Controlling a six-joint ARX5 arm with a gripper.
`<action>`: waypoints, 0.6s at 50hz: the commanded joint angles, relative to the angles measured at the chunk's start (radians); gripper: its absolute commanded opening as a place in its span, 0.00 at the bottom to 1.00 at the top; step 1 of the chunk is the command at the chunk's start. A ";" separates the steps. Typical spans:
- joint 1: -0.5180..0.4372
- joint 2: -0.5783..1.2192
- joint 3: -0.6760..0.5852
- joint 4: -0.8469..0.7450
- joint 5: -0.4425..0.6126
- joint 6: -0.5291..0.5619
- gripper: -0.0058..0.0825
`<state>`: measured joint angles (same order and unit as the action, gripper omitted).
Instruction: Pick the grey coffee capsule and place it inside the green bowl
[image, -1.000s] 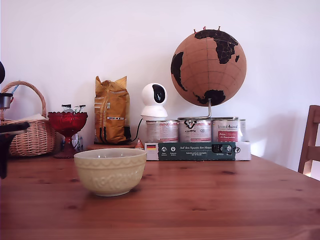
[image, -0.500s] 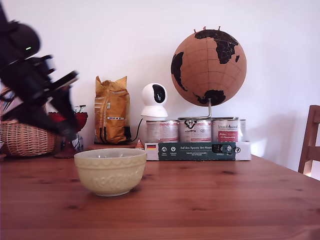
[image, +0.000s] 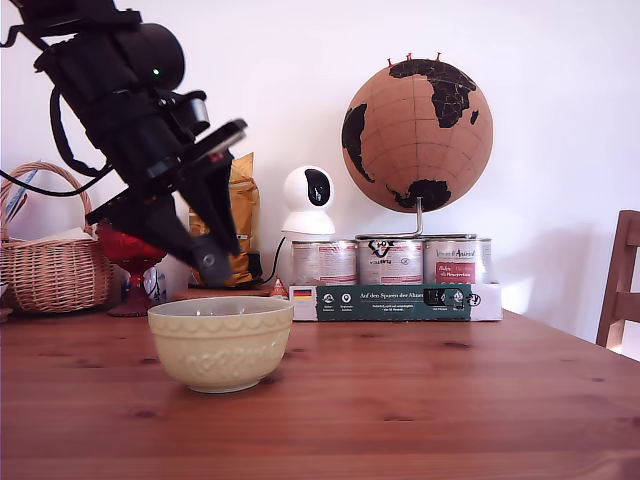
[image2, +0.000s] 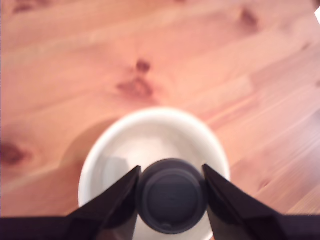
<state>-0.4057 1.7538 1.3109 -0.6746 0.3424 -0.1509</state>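
Observation:
The grey coffee capsule shows its round dark face in the wrist view, clamped between the two black fingers of my gripper. Directly beneath it lies the pale inside of the green bowl. In the exterior view the black arm slants down from the upper left, and my gripper hangs just above the rim of the yellowish-green bowl, holding the capsule over the bowl's middle.
Along the wall stand a wicker basket, a red glass footed dish, a yellow bag, a white camera, tins on a box and a globe. A chair is at the exterior view's right edge.
The arm has swung in from the exterior view's left edge towards the right and now holds the capsule over the bowl. The bowl has not moved.

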 joint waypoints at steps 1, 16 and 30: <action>-0.021 -0.008 -0.006 -0.022 -0.034 0.015 0.34; -0.078 -0.008 -0.006 -0.047 -0.144 0.028 0.49; -0.082 -0.014 0.003 -0.063 -0.149 0.023 0.38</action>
<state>-0.4858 1.7538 1.3109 -0.7368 0.1944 -0.1280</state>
